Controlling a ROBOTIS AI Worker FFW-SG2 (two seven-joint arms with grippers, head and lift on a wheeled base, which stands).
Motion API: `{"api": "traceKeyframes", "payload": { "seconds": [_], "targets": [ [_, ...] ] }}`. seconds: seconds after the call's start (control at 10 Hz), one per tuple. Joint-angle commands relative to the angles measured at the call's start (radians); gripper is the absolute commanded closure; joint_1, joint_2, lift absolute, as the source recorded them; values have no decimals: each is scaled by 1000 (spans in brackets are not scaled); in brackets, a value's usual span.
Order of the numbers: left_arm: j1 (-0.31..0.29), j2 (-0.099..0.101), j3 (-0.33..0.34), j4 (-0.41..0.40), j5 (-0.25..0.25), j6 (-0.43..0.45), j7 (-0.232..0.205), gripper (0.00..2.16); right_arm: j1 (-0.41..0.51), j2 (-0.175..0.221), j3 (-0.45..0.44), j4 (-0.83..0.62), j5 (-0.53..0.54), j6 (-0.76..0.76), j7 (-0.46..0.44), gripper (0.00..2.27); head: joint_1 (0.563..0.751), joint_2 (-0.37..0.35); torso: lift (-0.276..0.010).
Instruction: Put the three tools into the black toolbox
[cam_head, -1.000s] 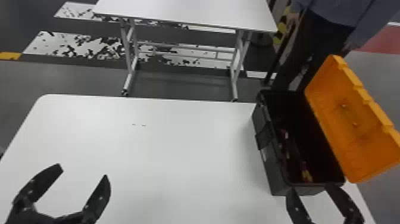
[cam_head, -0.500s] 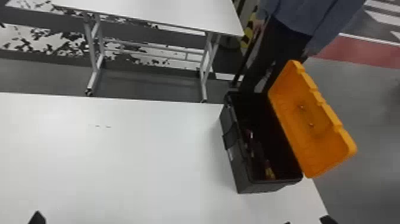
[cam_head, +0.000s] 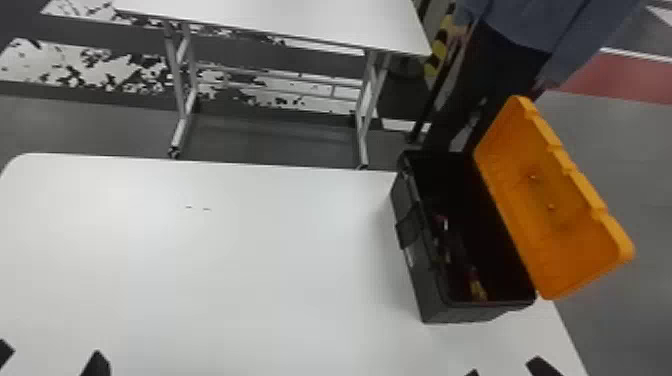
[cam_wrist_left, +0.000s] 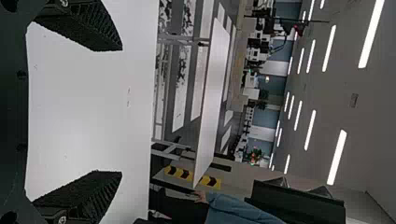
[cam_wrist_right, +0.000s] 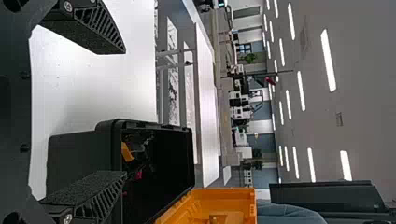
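Sitting in the black plastic toolbox (cam_head: 430, 300), yellow-and-red tools (cam_head: 478, 290) are just past the spread right hand (cam_head: 505, 366); left hand (cam_head: 51, 350)'s near left, spread too btw.

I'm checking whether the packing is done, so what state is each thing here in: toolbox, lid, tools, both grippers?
Toolbox: open, upright on the near table.
Orange lid: swung back.
Tools: inside the toolbox.
Left gripper: jaws open, empty.
Right gripper: jaws open, empty.
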Motion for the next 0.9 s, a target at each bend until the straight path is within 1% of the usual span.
{"api": "traceKeyframes", "payload": {
  "seconds": [0.0,0.8],
  "targets": [
    [-1,-1,-11,-1,-8,7,0,53,1,1,3,-15,7,29,1,80,695,-175,-51],
    [-2,-7,-21,9,-21,7,-3,53,6,1,-3,-32,-19,23,30,107,695,-190,-51]
  ]
}}
